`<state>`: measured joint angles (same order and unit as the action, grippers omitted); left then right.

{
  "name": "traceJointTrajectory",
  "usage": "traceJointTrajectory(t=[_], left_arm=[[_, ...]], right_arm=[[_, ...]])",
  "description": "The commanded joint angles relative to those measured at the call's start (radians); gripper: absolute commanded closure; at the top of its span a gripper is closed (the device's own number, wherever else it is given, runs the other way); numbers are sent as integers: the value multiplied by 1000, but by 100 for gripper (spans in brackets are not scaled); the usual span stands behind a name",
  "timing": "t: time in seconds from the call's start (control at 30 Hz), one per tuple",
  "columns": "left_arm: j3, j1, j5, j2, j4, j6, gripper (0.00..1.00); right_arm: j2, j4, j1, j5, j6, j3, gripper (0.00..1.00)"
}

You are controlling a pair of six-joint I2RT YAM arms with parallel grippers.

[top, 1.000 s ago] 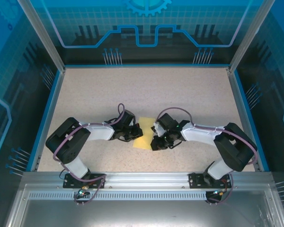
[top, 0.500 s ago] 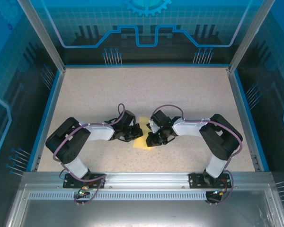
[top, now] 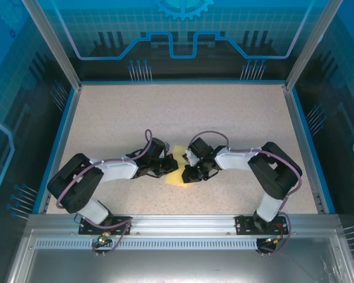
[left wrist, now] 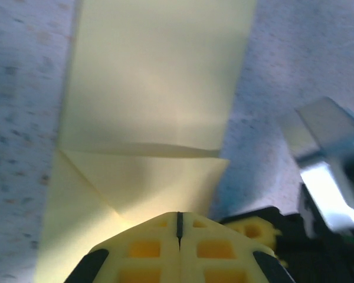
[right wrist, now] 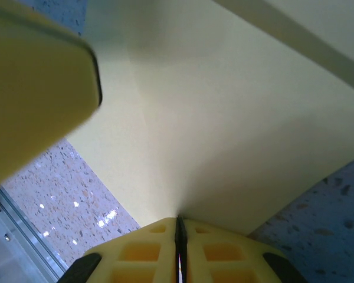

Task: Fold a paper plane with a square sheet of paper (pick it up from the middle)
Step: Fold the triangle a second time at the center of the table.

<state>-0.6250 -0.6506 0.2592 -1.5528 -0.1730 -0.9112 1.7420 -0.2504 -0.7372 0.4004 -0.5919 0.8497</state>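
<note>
With the sheet [top: 177, 178] on the worktop [top: 224, 118] between the arms, the left gripper [left wrist: 178, 217] shut empty above it and the right gripper [right wrist: 178, 221] closed on one edge, we should move both together, so the thin paper creases sharply without tearing.

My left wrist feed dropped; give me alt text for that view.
The left tool, fingers pressed shut, sits bottom centre at the near end of the folded yellow paper lying on the speckled table. Part of the other arm shows blurred at the right.
</note>
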Motion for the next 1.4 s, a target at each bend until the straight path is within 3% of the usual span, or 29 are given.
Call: traceJointTrajectory(t=[0.0, 0.33, 0.63, 0.83, 1.37], left_arm=[[34, -41, 25, -6, -67, -35, 100], [25, -72, 10, -115, -85, -51, 100], [67, -62, -76, -145, -54, -22, 100], [28, 10, -87, -115, 10, 31, 100], [-114, 158, -155, -127, 200, 188, 100]], right_arm=[[51, -32, -7, -49, 1, -36, 89], [53, -46, -6, -59, 4, -33, 90], [75, -131, -8, -125, 41, -26, 90], [101, -214, -11, -190, 94, -29, 90], [80, -213, -12, -183, 122, -49, 89]])
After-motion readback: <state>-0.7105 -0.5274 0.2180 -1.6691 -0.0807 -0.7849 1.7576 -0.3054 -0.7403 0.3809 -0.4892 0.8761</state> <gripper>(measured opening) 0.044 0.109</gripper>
